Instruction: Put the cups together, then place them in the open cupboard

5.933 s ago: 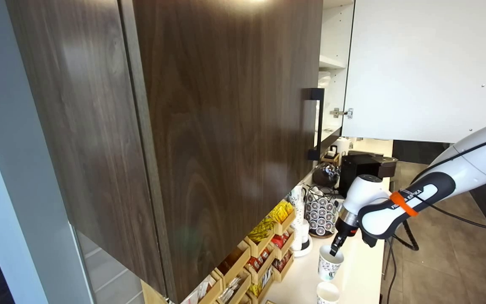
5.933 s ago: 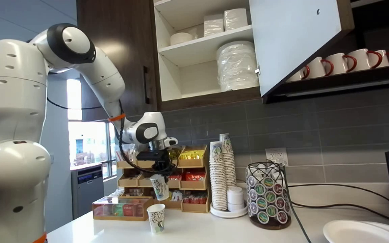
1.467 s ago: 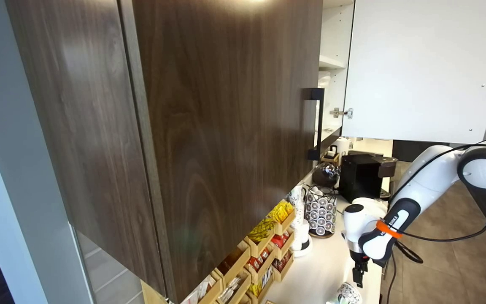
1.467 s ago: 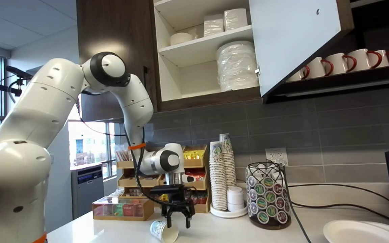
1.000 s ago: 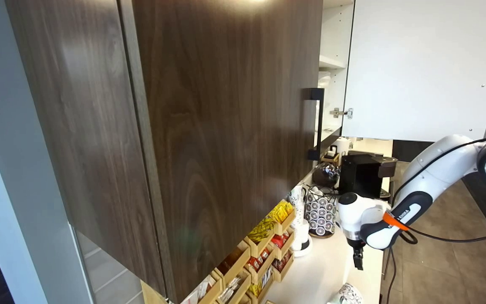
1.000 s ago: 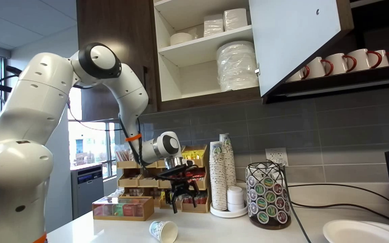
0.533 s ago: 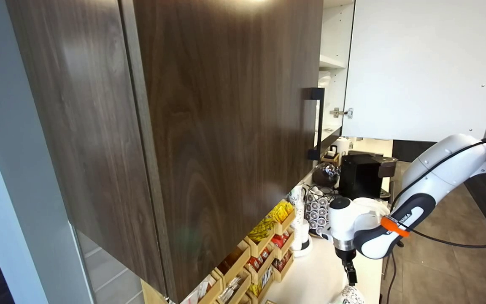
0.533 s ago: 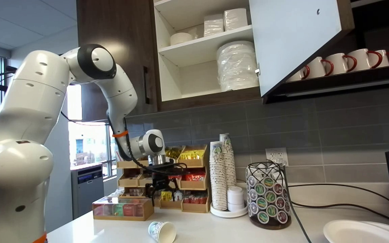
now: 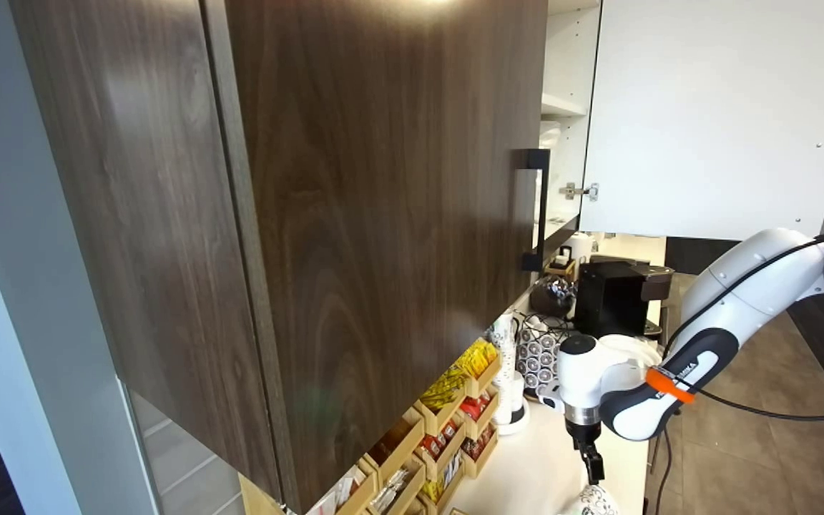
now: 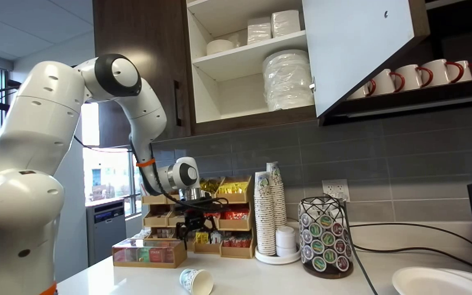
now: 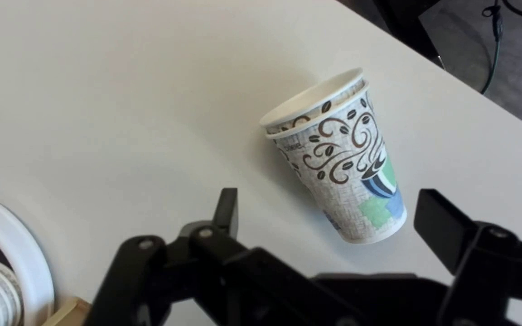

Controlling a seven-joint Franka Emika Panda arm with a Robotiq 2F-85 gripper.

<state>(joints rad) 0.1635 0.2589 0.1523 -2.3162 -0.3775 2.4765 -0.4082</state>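
The gripper (image 11: 327, 203) was observed with its jaws spread wide. The two patterned paper cups (image 11: 340, 167), one nested in the other, lay on their side on the white counter (image 11: 129, 99) below it, clear of the jaws. In the wrist view their base showed between the jaws, nearer one of them, with the rims pointing away.

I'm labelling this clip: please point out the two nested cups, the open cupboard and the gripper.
Two nested cups (image 11: 343, 167), wrist view: the outer one's printed side.
Open cupboard (image 10: 240, 93), in an exterior view: its inner back wall.
Gripper (image 11: 328, 194), wrist view: midway between its fingertips.
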